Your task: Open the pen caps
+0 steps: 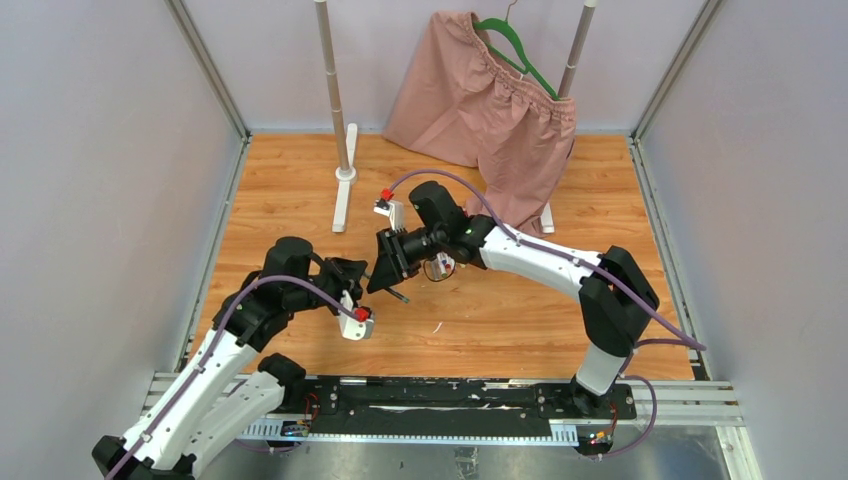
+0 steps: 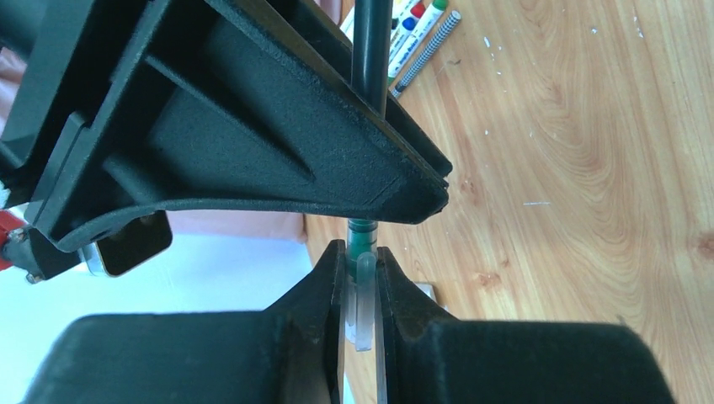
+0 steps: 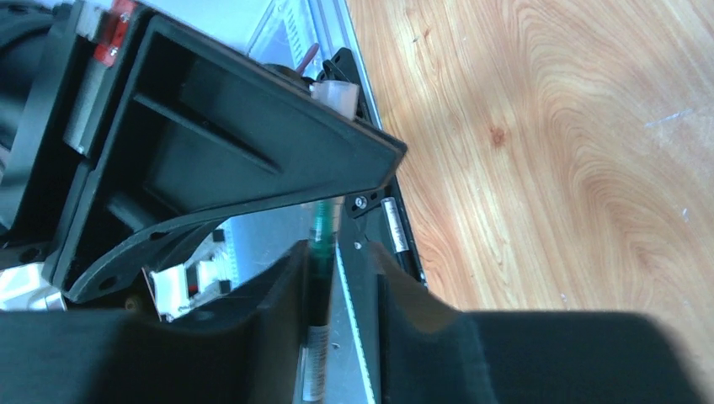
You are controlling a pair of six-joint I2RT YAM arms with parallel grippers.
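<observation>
My left arm and right arm: white shells, black joints, lilac cables; left hand, right hand grainy matte black.

Pale lilac wall panels in aluminium framing enclose a wood-grain worktop under soft, even light. At the back, dusty-pink shorts on a green hanger hang between the poles of a white-footed garment stand. A metal rail edges the near side.

A: Table?
B: Orange-brown wood-grain table, pale flecks.
A: On the table?
B: White-barrelled marker pens, ends red, blue, green; one barrel black-and-white patterned. Over the table, dark-green-and-clear plastic pen in matte black left gripper. Table's far edge: dusty-pink cloth shorts, green plastic hanger.
</observation>
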